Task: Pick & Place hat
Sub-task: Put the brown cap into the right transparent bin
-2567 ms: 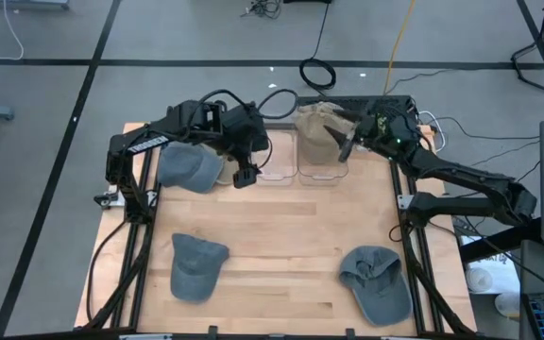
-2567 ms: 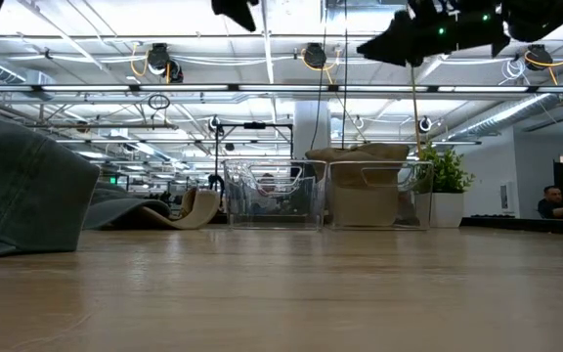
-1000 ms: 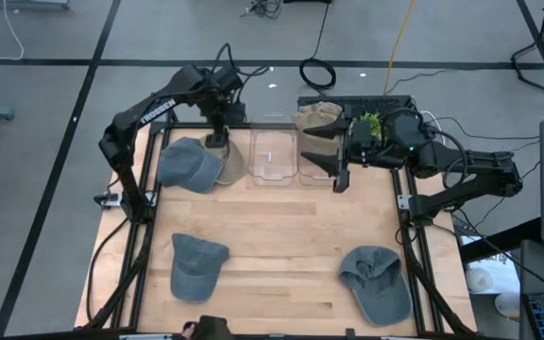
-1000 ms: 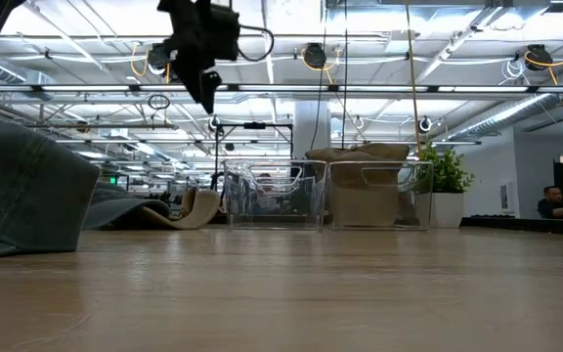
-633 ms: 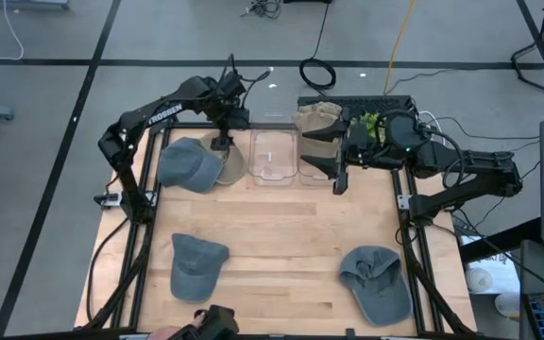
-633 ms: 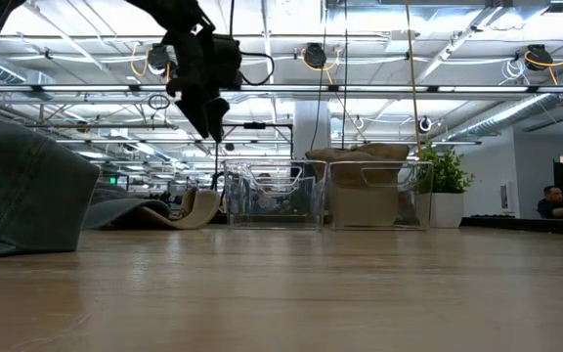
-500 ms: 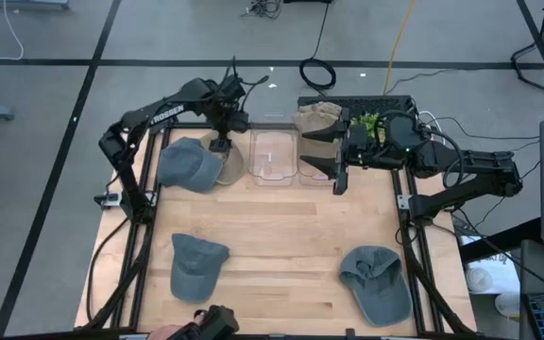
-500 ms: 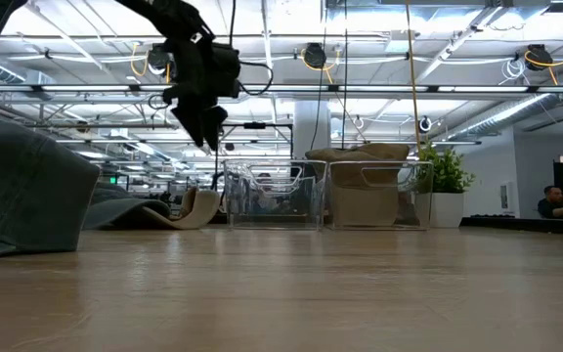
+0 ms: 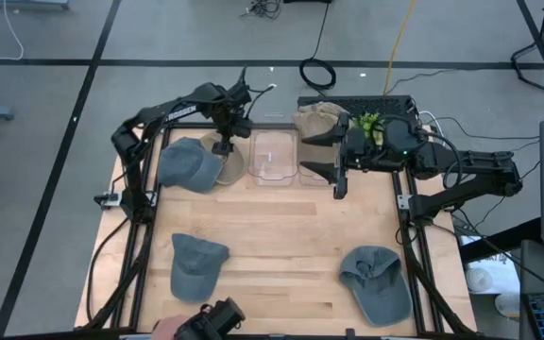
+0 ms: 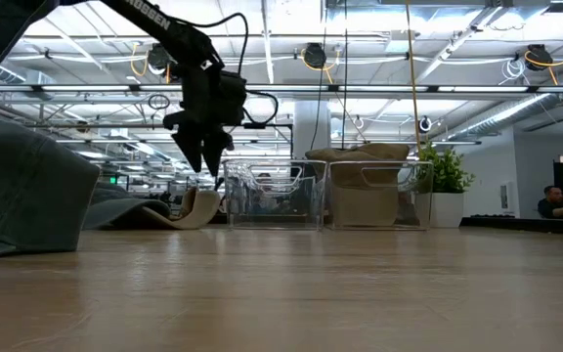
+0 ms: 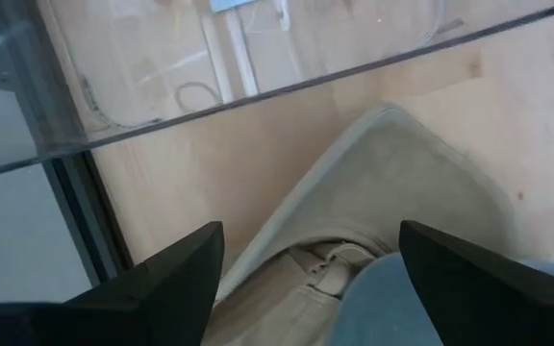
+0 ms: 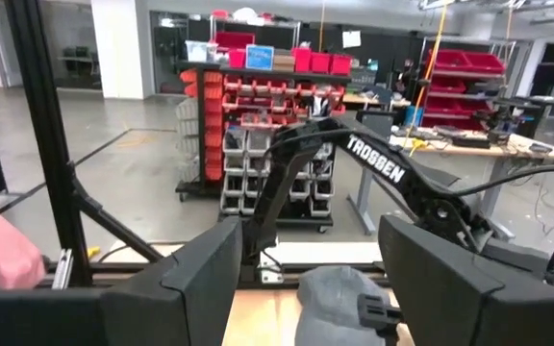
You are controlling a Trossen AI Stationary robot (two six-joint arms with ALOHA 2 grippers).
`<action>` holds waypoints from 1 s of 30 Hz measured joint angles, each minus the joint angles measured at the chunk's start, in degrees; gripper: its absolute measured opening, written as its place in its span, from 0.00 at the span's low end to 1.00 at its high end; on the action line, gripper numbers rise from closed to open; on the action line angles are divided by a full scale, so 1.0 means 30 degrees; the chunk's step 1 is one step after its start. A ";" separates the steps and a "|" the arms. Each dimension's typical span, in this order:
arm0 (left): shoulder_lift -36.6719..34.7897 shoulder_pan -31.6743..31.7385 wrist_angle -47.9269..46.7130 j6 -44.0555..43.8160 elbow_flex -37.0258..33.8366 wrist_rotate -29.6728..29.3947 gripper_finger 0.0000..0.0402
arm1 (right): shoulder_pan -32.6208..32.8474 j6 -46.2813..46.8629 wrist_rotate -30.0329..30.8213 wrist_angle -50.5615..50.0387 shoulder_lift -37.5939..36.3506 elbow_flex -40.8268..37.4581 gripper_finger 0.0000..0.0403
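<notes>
A tan hat [image 9: 234,162] lies flat at the table's far left, partly under a blue-grey hat [image 9: 189,163]. In the left wrist view its curved brim [image 11: 392,183] and strap [image 11: 327,269] show between my fingers. My left gripper [image 9: 223,143] [image 10: 204,156] [image 11: 308,235] hangs open just above it, pointing down, touching nothing. A second tan hat [image 9: 316,118] sits in the right one of two clear bins [image 9: 315,156] [image 10: 374,196]. My right gripper [image 9: 321,153] [image 12: 308,226] is open and empty, held level above the near side of that bin.
An empty clear bin [image 9: 274,156] [image 10: 267,196] stands right of the left gripper. Two more blue-grey hats [image 9: 196,265] [image 9: 378,281] lie near the table's near edge. A person's hand with a dark object [image 9: 206,325] shows at the near edge. Bare wood lies mid-table.
My left gripper has come down toward the tan hat at the far left and now hangs just above it, still open. The right arm has moved up from the tan hat in the bin. The person's hand has come into view at the near edge.
</notes>
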 joint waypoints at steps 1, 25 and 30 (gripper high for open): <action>0.0121 0.0021 0.0138 0.0119 0.0012 -0.0025 0.81 | 0.0018 0.0002 0.0003 -0.0122 0.0000 0.0000 0.59; 0.1865 0.0209 0.0157 0.1185 0.0027 0.0289 0.39 | 0.0126 -0.0289 0.0051 0.0014 0.0000 -0.0015 0.58; 0.1865 0.0209 0.0129 0.1255 0.0027 0.0122 0.08 | 0.0126 -0.0289 0.0051 0.0744 0.0000 -0.0015 0.58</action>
